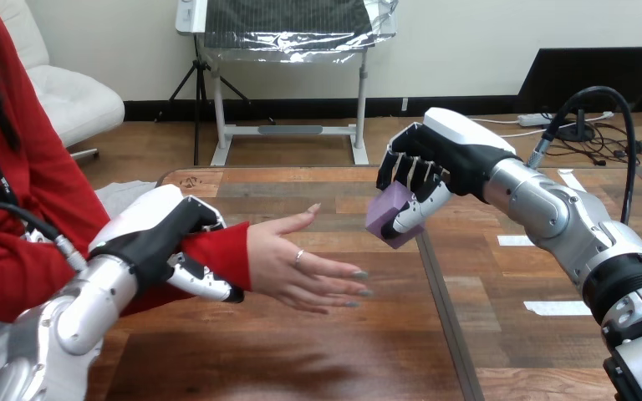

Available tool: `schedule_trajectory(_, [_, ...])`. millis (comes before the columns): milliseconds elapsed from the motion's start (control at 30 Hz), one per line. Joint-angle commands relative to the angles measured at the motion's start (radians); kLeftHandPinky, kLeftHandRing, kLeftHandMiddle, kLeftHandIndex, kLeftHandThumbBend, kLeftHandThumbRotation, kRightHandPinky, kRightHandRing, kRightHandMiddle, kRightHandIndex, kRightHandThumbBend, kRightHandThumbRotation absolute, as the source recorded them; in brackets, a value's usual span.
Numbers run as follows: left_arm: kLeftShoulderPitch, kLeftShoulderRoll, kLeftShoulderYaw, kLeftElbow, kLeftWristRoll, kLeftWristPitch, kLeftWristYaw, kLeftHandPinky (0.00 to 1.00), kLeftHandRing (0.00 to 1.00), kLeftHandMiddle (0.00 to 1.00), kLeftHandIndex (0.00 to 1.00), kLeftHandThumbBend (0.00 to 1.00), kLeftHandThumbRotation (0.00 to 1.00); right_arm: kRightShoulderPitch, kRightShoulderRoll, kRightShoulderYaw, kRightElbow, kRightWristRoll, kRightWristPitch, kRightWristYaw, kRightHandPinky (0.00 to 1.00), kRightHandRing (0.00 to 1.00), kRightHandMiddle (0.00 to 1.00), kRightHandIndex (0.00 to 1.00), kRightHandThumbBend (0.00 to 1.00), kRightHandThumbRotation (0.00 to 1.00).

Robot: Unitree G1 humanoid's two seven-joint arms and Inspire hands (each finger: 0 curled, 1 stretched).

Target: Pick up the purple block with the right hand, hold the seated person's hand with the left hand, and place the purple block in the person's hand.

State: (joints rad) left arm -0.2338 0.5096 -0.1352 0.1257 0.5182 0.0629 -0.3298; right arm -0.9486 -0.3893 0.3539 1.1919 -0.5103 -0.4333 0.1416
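Note:
My right hand [435, 163] hangs above the table's middle, its fingers and thumb curled round the purple block [389, 213]. The block is off the table, just right of and a little above the person's hand [301, 267]. That hand reaches in from the left, back of the hand showing with fingers stretched out, empty. My left hand [160, 234] grips the person's wrist over the red sleeve, with fingers curled round it from above and below.
The wooden table [343, 351] has a dark seam running front to back right of centre. A few white tape strips [556, 307] lie on the right part of the table.

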Motion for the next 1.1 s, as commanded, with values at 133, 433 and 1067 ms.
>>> schedule_trajectory(133, [-0.214,-0.077,-0.011,-0.016,-0.032,-0.075,0.076,0.25,0.32,0.4,0.41,0.69,0.0,-0.039,0.008,-0.029,-0.109,0.035,-0.031,-0.001,0.37,0.4,0.46,0.45,0.77,0.0])
schedule_trajectory(433, [-0.233,-0.1,-0.025,0.002,-0.027,-0.073,0.086,0.25,0.32,0.4,0.41,0.7,0.0,-0.032,0.015,-0.03,-0.142,0.04,-0.022,0.009,0.36,0.4,0.45,0.44,0.77,0.0])
schedule_trajectory(1067, [-0.259,-0.137,-0.037,0.022,-0.026,-0.079,0.113,0.26,0.33,0.4,0.41,0.7,0.0,-0.006,0.022,-0.034,-0.225,0.048,-0.009,0.032,0.37,0.41,0.46,0.45,0.76,0.0])
